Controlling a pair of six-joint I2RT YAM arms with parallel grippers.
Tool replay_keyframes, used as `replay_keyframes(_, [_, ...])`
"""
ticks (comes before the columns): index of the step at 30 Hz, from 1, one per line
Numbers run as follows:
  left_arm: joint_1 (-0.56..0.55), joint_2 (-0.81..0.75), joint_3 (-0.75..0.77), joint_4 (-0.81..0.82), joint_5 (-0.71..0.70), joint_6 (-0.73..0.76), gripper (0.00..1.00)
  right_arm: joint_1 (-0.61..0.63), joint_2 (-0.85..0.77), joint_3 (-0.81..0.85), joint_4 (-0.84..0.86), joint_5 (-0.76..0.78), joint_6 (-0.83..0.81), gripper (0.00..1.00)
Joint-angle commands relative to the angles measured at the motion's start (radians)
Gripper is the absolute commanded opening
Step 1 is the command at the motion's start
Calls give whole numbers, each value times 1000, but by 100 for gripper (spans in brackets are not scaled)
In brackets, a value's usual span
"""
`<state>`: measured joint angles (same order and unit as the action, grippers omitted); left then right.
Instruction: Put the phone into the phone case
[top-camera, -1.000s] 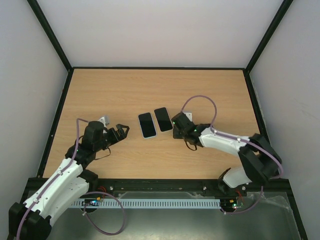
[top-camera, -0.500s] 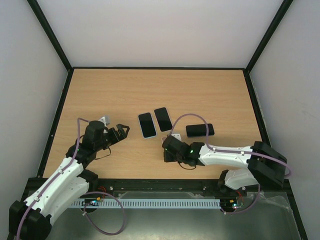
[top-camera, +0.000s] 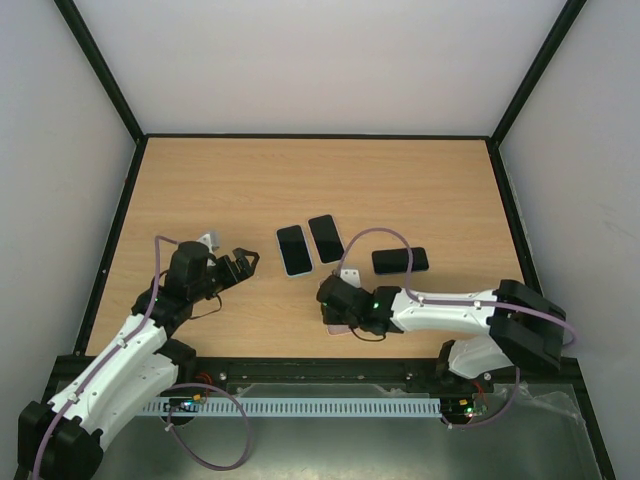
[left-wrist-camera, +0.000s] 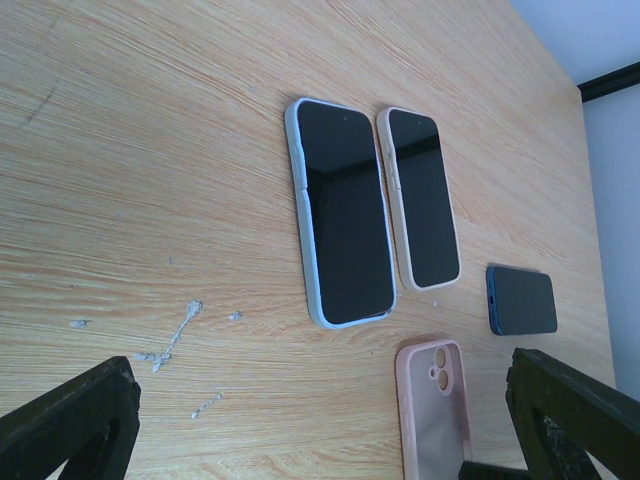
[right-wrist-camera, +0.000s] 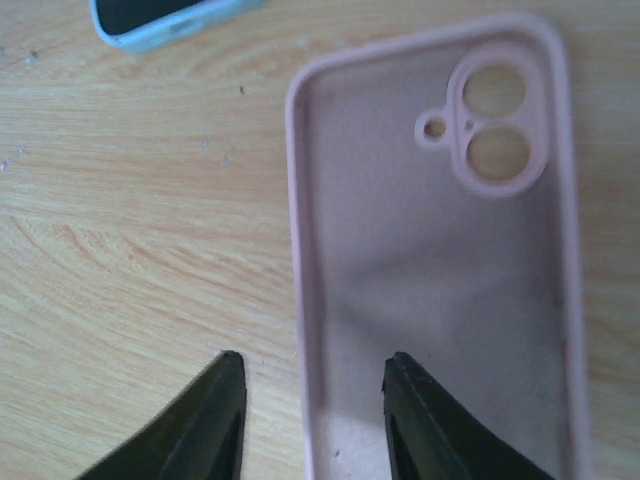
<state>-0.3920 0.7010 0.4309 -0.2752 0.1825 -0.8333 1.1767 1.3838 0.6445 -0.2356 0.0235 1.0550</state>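
Case just put down: right tool, jaws apart, straddles pink case rim, must leave it next; left tool gapes wide.

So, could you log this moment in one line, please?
left claw open, empty | right claw open over pink case | phone not inside

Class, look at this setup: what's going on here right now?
The right gripper is down over an empty pink case lying open side up, jaws parted astride one long edge, not clamped. The left gripper hovers open, holding nothing. A blue-edged phone and a pink-edged phone lie side by side beyond, untouched.
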Motion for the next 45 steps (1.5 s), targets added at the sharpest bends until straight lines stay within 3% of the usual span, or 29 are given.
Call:
replay_keyframes(1, [5,-3,4,-1,4,14,100,-61,-57,54,-104,134,1,44])
replay_keyframes(11, [5,-16,9,-10,16,16,99,-403,-208,-18,-101,174,29,99])
replay_keyframes(24, [5,-6,15,-12,15,26,100,-746,-76,-51,-40,77,142,97])
replay_keyframes(34, [5,1,15,-13,7,35,100,-835,27,-22,21,89,176,98])
replay_keyframes(45, [5,32,29,0,15,39,99,-850,213,87,139,44,22,98])
